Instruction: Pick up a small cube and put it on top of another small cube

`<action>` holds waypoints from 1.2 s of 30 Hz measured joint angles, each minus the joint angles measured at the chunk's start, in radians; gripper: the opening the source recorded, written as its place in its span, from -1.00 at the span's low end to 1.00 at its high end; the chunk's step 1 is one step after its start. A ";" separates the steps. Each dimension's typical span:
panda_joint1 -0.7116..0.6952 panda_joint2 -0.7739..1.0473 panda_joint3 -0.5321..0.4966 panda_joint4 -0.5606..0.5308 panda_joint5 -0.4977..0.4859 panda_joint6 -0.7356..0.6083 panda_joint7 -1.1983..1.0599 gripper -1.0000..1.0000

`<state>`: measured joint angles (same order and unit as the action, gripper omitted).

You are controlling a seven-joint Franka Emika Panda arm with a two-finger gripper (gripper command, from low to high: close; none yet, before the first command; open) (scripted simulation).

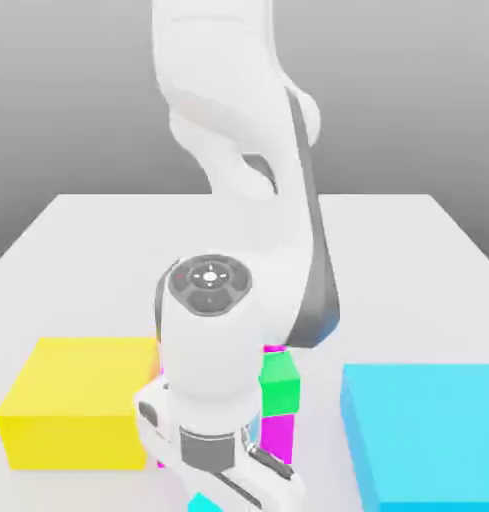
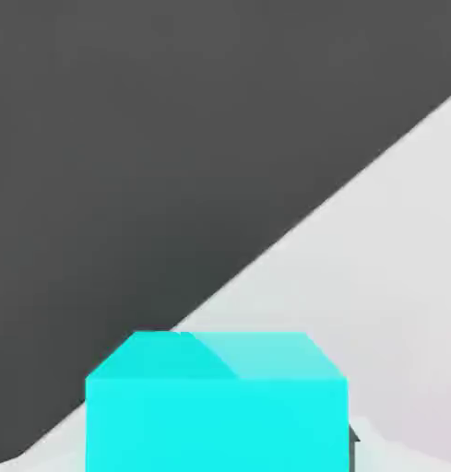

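The small plain cyan cube sits right under the hand; whether it is gripped, I cannot tell. Best to centre squarely over it and check the hold before carrying it off the white desk.

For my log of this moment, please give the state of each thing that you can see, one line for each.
Small cyan cube: close under the hand camera, over the white table; grasp not visible.
Large yellow block: resting flat on the table.
Large flat cyan block: resting flat on the table.
Small green cube: upright, partly hidden by the arm.
Magenta block: upright below the green cube, partly hidden.
White table: bearing the blocks.
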<state>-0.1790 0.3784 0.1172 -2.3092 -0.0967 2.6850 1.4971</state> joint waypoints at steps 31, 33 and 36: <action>0.215 -1.029 -0.107 -0.649 0.106 -0.378 -0.837 -1.00; 0.217 -0.980 -0.108 -0.674 0.109 -0.304 -0.845 -1.00; 0.215 -0.890 -0.104 -0.709 0.112 -0.179 -0.849 1.00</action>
<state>0.0356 -0.5117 0.0133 -3.0178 0.0153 2.5057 0.6484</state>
